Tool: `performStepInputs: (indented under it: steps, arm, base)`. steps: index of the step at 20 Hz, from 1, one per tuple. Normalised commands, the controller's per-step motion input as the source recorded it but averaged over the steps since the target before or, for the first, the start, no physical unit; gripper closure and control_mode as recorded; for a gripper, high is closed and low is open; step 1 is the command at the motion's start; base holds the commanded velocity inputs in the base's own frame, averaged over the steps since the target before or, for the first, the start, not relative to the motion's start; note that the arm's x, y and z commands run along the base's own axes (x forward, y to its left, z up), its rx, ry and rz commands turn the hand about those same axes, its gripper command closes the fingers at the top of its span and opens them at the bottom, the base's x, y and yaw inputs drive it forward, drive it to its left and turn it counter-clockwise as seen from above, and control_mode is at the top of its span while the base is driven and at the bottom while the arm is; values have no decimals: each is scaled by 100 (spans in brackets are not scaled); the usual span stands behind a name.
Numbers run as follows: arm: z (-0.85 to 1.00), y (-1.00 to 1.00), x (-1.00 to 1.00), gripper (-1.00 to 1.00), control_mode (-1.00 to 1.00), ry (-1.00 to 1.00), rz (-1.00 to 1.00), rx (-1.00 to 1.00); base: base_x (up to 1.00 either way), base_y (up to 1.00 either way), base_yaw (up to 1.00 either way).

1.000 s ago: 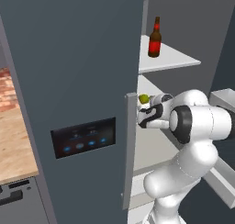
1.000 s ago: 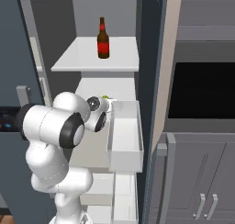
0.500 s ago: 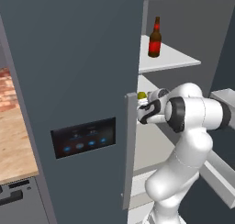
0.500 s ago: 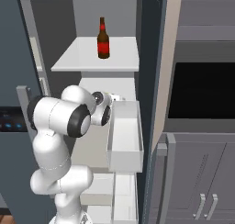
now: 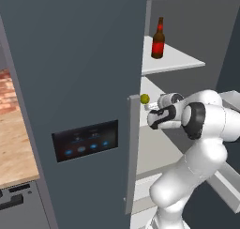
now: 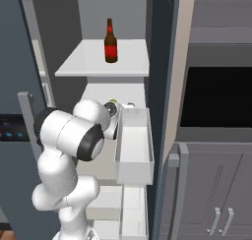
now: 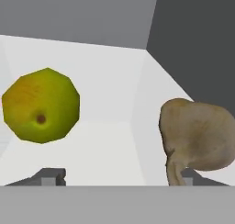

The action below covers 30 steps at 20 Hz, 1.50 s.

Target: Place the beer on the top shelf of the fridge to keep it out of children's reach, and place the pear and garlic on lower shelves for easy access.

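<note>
Garlic sits on lower shelf just ahead-right of end effector, jaws spread wide, holding nothing. Pear ahead-left. Bulb looks light, papery, lumpy: pinch gently across widest belly.

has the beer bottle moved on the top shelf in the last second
No. The beer bottle stands upright at the same spot on the top shelf, near its middle, in both base views.

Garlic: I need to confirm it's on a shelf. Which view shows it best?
The hand view: the garlic looms large on white shelf, right of the pear. In both base views the arm hides it.
</note>
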Motion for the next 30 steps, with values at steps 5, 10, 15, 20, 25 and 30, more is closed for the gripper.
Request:
performStepInputs:
  steps: [5, 10, 15, 20, 25, 30]
  arm:
    - [50, 0, -57, -100, -100, 3, 0, -3]
    - [61, 21, -79, -100, -100, 6, 1, -15]
    - [73, 54, -54, -100, -100, 15, 3, -26]
    - [55, 37, -11, -100, -100, 31, 2, -26]
    - [-8, -1, 18, -100, -100, 53, 2, -19]
    - [-52, -33, 36, -100, -100, 46, 7, -7]
  base:
    - [0, 0, 0]
    - [0, 0, 0]
    - [0, 0, 0]
    - [0, 0, 0]
    - [0, 0, 0]
    - [0, 0, 0]
